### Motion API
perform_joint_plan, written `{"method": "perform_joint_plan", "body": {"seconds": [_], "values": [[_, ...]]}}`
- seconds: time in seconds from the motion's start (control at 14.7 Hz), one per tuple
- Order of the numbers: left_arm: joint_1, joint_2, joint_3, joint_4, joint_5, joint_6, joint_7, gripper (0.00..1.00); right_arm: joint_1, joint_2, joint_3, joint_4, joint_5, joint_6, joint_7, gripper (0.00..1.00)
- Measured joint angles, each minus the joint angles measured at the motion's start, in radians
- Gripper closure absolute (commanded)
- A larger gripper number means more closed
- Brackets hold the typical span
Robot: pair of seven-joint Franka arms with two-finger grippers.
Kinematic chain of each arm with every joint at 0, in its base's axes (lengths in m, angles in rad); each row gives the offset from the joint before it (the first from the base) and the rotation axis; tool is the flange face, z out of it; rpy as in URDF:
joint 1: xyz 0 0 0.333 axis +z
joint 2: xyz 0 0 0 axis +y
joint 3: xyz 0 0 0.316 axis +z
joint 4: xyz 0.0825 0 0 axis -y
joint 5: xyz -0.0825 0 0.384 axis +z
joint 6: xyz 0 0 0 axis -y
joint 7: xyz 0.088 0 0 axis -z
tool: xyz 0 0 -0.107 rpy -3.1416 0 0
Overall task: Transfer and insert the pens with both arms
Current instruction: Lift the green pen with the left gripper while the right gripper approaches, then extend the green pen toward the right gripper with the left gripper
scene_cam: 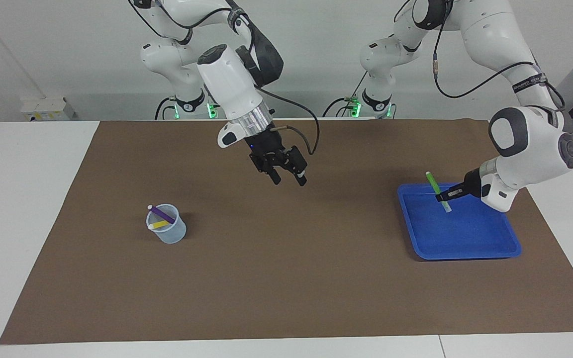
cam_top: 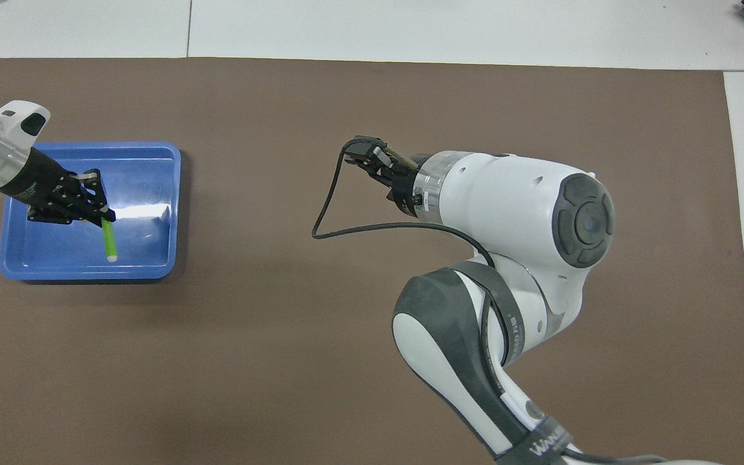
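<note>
Third pen in hand: the left gripper [scene_cam: 449, 195] is clamped on the green pen [scene_cam: 436, 188], tilted, over the blue tray [scene_cam: 465, 243] at the left arm's end; the next move looks like carrying it mid-table for handover. The right gripper [scene_cam: 289, 176], fingers apart and empty, hangs over the bare brown mat [scene_cam: 286, 278]. The purple pen [scene_cam: 161, 214] and yellow pen [scene_cam: 159, 224] sit in the clear cup [scene_cam: 167, 231] at the right arm's end; nothing blocks the way.

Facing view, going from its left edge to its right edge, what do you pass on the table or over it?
Clear cup with the purple pen and yellow pen in it → right gripper, open above the brown mat → blue tray with the green pen held over it → left gripper.
</note>
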Motion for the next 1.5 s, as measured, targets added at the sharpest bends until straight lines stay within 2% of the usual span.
{"method": "perform_joint_plan", "body": {"seconds": [0.27,0.54,0.95,1.5], "values": [[-0.016,-0.001,-0.002,-0.008,-0.080,-0.029,-0.127,0.96,0.003,0.000,-0.001,0.001,0.000,0.000,0.078,0.12],[-0.102,-0.001,-0.005,-0.024,-0.151,-0.020,-0.341,0.96,0.003,0.000,-0.002,0.010,0.002,0.000,0.109,0.13],[-0.181,-0.002,-0.005,-0.038,-0.352,0.022,-0.656,0.98,0.029,0.010,0.000,0.011,0.017,0.000,0.126,0.15],[-0.272,-0.006,-0.006,-0.049,-0.548,0.073,-0.907,0.98,0.058,0.024,0.000,0.000,0.017,0.000,0.124,0.25]]}}
